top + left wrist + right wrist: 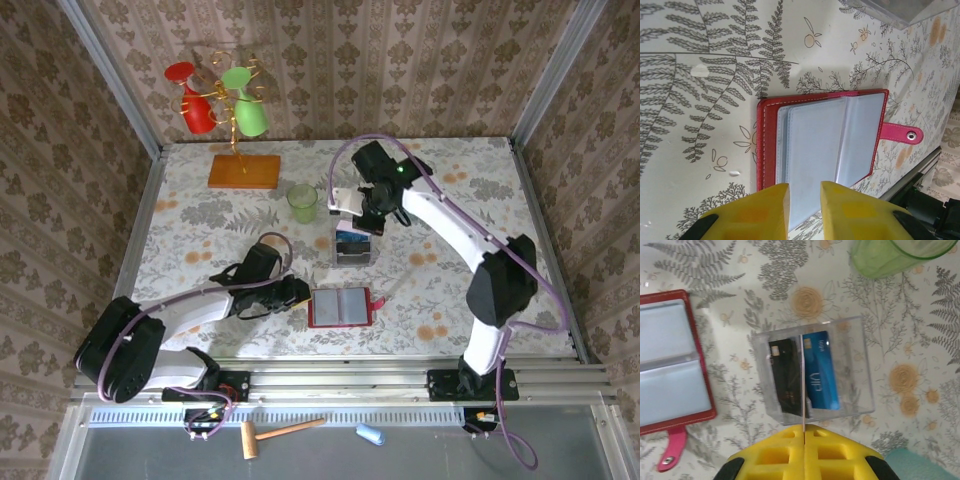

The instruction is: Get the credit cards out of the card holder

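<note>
Red card holder open flat | left gripper spread at its edge | right gripper pinching card

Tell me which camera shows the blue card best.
The right wrist view: the blue card sits mid-frame inside the clear box, its lettering visible. Top external shows the card as a tiny blue patch; left wrist catches a blurred corner of the box.

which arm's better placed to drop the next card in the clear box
Right. The right gripper is shut on a thin card, held edge-on over the clear box; the left gripper sits by the open red card holder.
</note>
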`<state>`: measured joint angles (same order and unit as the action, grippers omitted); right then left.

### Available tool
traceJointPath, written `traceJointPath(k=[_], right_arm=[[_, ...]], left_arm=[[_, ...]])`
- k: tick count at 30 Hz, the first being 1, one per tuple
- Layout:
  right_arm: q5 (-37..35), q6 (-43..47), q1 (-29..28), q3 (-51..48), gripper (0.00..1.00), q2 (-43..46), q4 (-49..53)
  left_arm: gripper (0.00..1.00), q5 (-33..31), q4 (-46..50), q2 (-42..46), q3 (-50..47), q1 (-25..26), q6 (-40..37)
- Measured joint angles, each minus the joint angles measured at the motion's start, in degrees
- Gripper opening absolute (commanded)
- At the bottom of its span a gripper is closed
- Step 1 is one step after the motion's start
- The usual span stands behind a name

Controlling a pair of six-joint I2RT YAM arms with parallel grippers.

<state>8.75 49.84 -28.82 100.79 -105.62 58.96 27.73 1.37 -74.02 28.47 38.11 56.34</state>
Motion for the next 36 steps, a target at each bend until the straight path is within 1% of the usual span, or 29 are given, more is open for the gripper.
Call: traceJointPath(k=[8,14,19,27,29,30,33,36], right_arm=[[2.9,5.0,3.7,16.4,0.00,-14.5,8.5],[4.6,7.5,4.7,25.9,0.00,-22.5,13.5],[5.5,8.8,5.0,30.4,0.00,-27.0,16.1],[7.2,9.5,5.0,30.8,0.00,-31.2,18.7],[7.5,9.7,5.0,31.1,0.13,-31.4,19.2],[7.6,9.6,5.1,31.1,0.16,-31.5,19.5],[7.6,9.0,5.1,31.1,0.22,-31.6,19.6],[7.7,8.2,5.1,31.0,0.25,-31.4,18.9]], left_arm=[[0.24,-0.6,1.4,2.3,-0.7,-1.5,0.2],[0.24,-0.9,2.6,3.4,-1.5,-1.8,0.6],[0.24,-1.2,3.4,4.3,-2.2,-2.0,0.7],[0.25,-2.0,3.4,4.7,-2.6,-2.6,1.1],[0.25,-2.1,3.4,4.7,-2.6,-2.6,1.1],[0.25,-2.1,3.4,4.7,-2.6,-2.6,1.1],[0.26,-2.1,3.4,4.7,-2.6,-2.7,1.1],[0.26,-2.1,3.4,4.7,-2.6,-3.0,1.1]])
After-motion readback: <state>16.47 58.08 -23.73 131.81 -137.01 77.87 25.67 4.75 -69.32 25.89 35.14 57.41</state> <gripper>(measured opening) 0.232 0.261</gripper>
